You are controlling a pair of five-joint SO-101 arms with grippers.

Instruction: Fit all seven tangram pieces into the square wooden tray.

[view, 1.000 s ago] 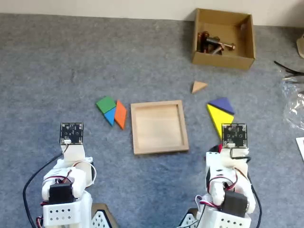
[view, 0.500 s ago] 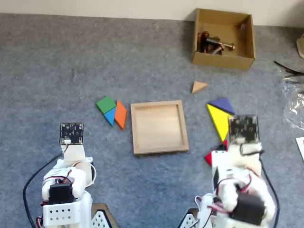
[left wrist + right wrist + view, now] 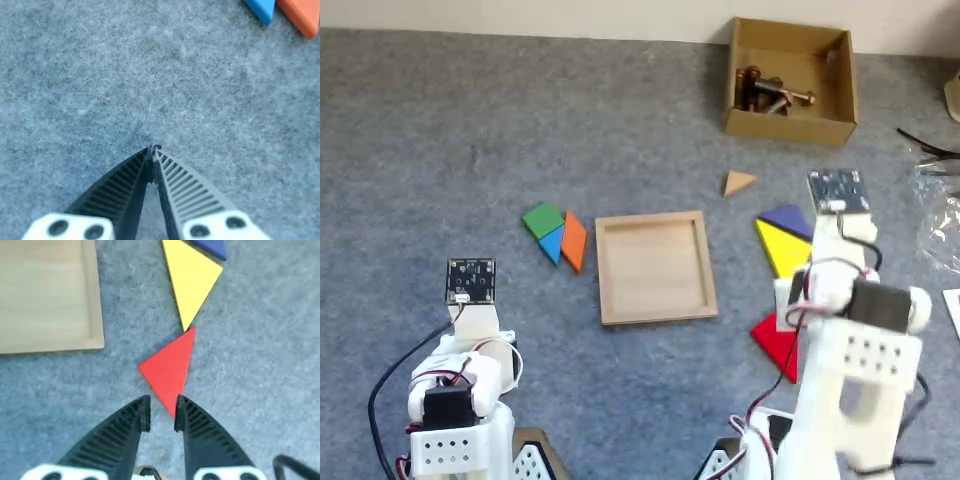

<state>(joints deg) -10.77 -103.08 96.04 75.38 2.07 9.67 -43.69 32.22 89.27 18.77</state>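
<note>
The square wooden tray [image 3: 655, 312] lies mid-table with nothing in it. To its left a green piece [image 3: 542, 219], a blue triangle [image 3: 553, 244] and an orange piece [image 3: 574, 240] huddle together. To its right lie a tan triangle [image 3: 739, 182], a dark blue triangle [image 3: 786, 218], a yellow triangle [image 3: 778, 250] and a red triangle [image 3: 775, 340]. My right arm [image 3: 850, 330] stands raised over the yellow and red ones. In its wrist view my right gripper [image 3: 161, 412] is slightly open, hovering at the red triangle's [image 3: 170, 372] near tip. My left gripper [image 3: 153, 149] is shut over bare carpet.
A cardboard box [image 3: 790, 128] holding metal parts stands at the back right. Crinkled plastic [image 3: 940, 225] and black cables [image 3: 925, 145] lie along the right edge. Grey carpet covers the table, with open room at the far left.
My right arm has risen and swung forward and to the right, uncovering the red triangle. The left arm and all pieces have stayed put.
</note>
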